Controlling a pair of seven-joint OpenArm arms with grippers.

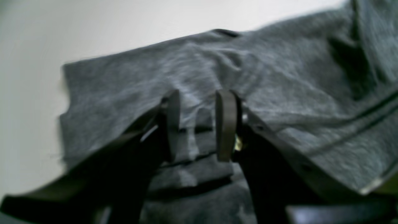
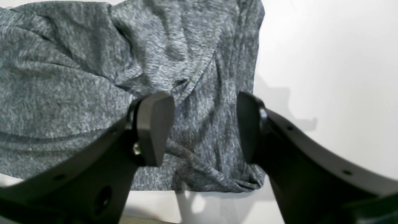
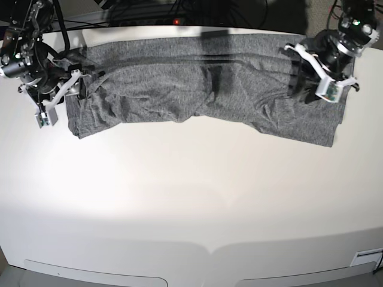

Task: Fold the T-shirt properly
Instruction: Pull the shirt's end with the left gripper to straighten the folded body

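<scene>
The heather-grey T-shirt (image 3: 197,81) lies in a long, wrinkled band across the far half of the white table. My left gripper (image 3: 302,81) hovers over its right end. In the left wrist view the left gripper (image 1: 199,124) is open, its pads apart, with creased layers of the T-shirt (image 1: 279,81) below them and nothing pinched. My right gripper (image 3: 66,95) sits at the shirt's left end. The right wrist view shows the right gripper (image 2: 202,127) partly open well above a bunched corner of the T-shirt (image 2: 77,81), holding nothing.
The white table (image 3: 191,203) stretches bare from the shirt to its front edge. Dark cables and equipment (image 3: 179,15) run along the back edge behind the shirt. Both arms' bases stand at the far corners.
</scene>
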